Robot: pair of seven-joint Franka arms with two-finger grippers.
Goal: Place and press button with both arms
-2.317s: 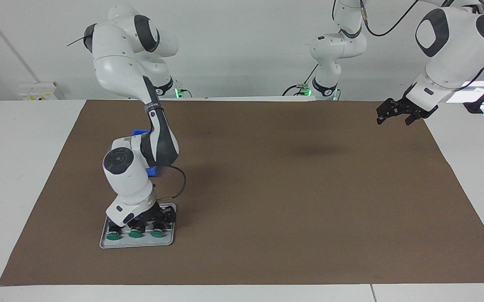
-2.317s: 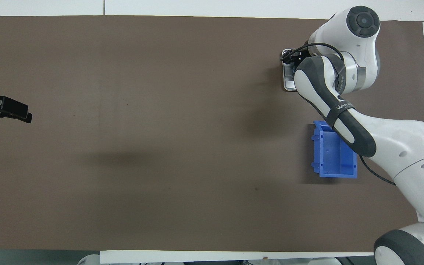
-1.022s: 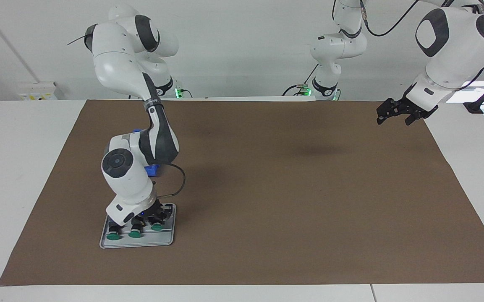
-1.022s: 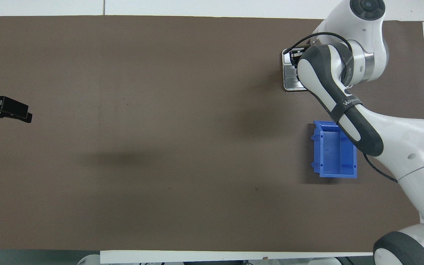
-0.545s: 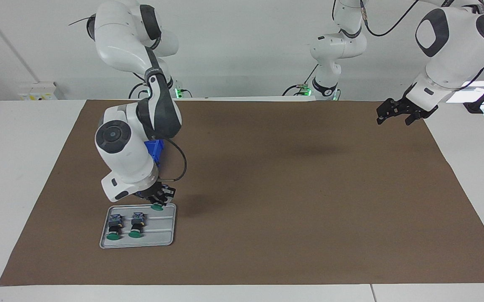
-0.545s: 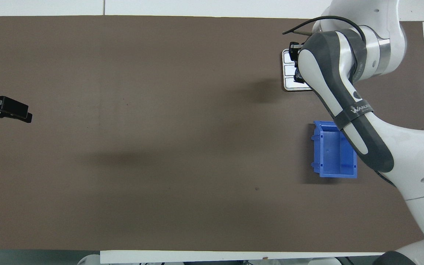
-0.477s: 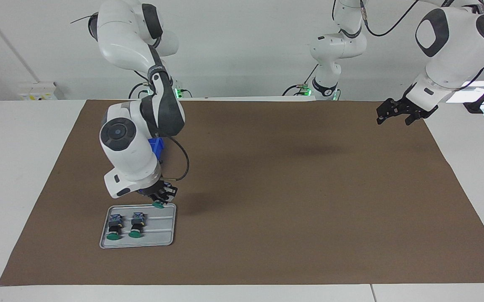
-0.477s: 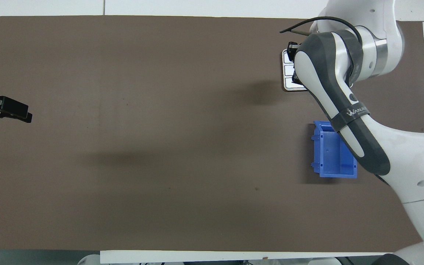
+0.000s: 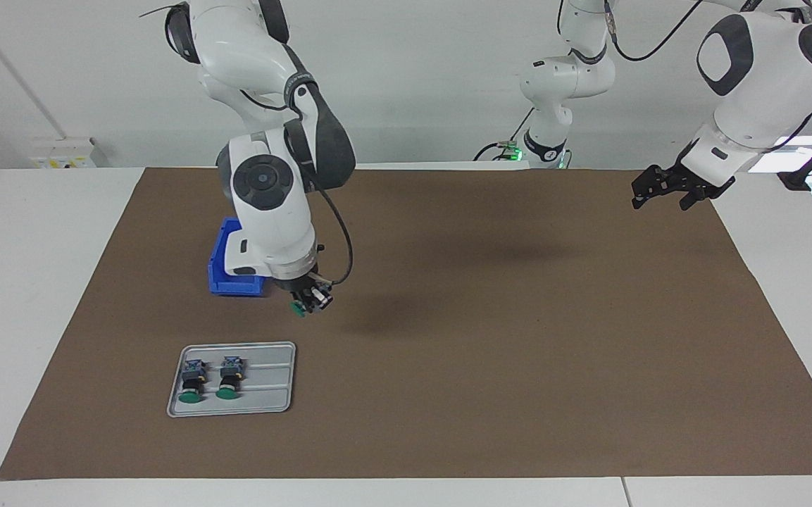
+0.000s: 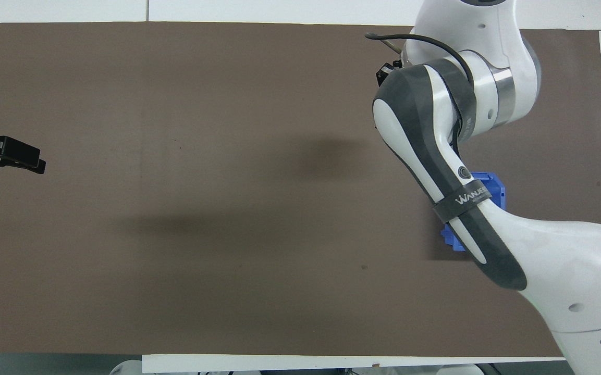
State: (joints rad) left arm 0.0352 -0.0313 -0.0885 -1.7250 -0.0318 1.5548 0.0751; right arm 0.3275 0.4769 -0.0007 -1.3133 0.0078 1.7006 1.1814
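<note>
My right gripper [image 9: 307, 303] is shut on a button [image 9: 298, 310] with a green cap and holds it in the air over the brown mat, between the blue bin and the grey tray [image 9: 272, 386]. Two more buttons [image 9: 190, 385] [image 9: 227, 381] lie on the tray, green caps pointing away from the robots. In the overhead view my right arm hides the tray and the held button; only a bit of the right gripper [image 10: 386, 70] shows. My left gripper [image 9: 665, 190] waits open and empty above the mat's edge at the left arm's end, and it also shows in the overhead view [image 10: 16, 154].
A blue bin [image 9: 226, 276] stands on the mat nearer to the robots than the tray, partly covered by my right arm; in the overhead view only part of the bin [image 10: 494, 187] shows. The brown mat [image 9: 490, 338] covers most of the white table.
My right gripper closed on the third button on the tray, lifted it off and carried it up and toward the middle of the table. The left arm has not moved.
</note>
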